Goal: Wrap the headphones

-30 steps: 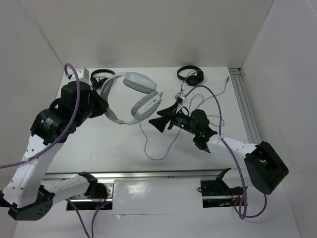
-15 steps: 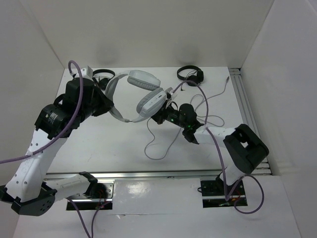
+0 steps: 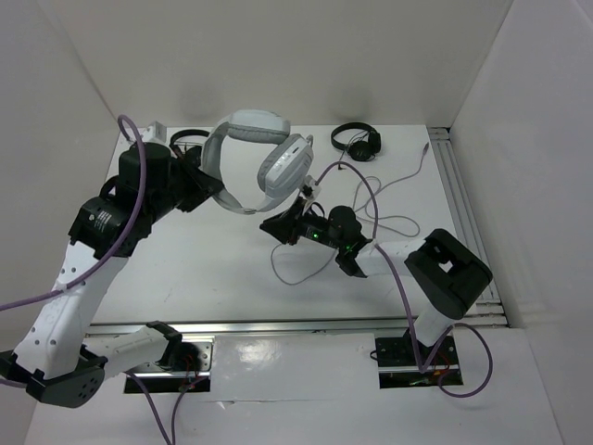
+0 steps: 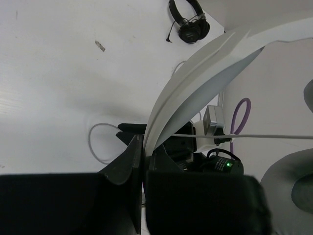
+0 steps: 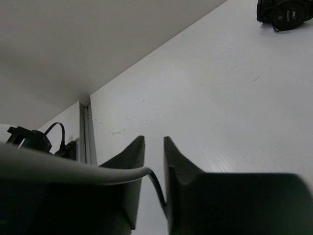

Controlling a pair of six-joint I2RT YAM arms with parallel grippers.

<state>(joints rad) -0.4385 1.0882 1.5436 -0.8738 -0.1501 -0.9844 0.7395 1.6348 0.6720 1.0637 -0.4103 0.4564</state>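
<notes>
- The left pincer [image 3: 202, 182] is clamped tight on the headband [image 4: 195, 93] of the headphones [image 3: 259, 153]. This grip is the same as a second ago.
- That arm has lifted and turned its load. The headphones lay lower and slanted a second ago. Now they hang off the worktop [image 3: 204, 269], up and to the right of the left pincer, with the band arching overhead.
- The right pincer [image 3: 276, 225] stood wide open out to the right of the earcup [image 3: 283, 171] a second ago. Its arm has since folded in, and it now sits just below that earcup.
- Its jaws have come nearly together and are now only narrowly apart. In the right wrist view a thin line runs into the gap. The gap looks wider than the line, so I judge nothing is pinched.
- The cable [image 3: 298, 276] trails beneath and right of the right pincer in loose loops, and the near loop is drawn in shorter than before.
- Judgement: the headphones are raised ready for winding, but the cable is not yet secured and no turn is visible around them. The wrapping itself has barely begun.
</notes>
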